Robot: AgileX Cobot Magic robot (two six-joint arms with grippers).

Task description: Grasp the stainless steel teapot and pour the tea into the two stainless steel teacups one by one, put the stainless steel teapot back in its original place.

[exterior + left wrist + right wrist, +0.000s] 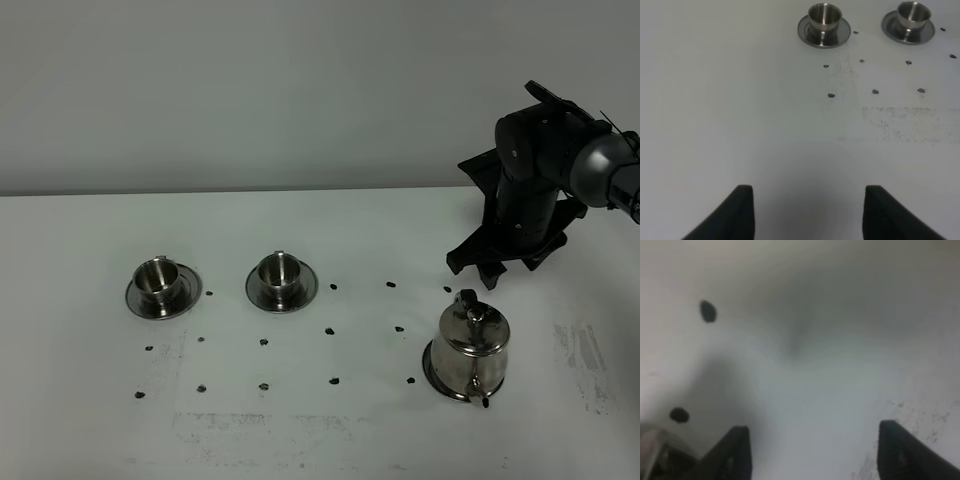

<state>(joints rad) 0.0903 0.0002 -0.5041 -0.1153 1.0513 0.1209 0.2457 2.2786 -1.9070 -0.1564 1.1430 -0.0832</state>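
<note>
Stainless steel teapot (472,343): upright on its saucer (431,368), near right of the table (330,440).
Left teacup (158,280), right teacup (279,272): far left, each on a saucer.
Right gripper (494,268): spread wide, empty, just beyond the teapot.
Left gripper (807,212): spread wide, empty.

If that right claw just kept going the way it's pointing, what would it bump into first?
Probably the bare table: the right gripper points down at it, with the teapot just off its line.

Test lab (dot-marked white table (90,440))
</note>
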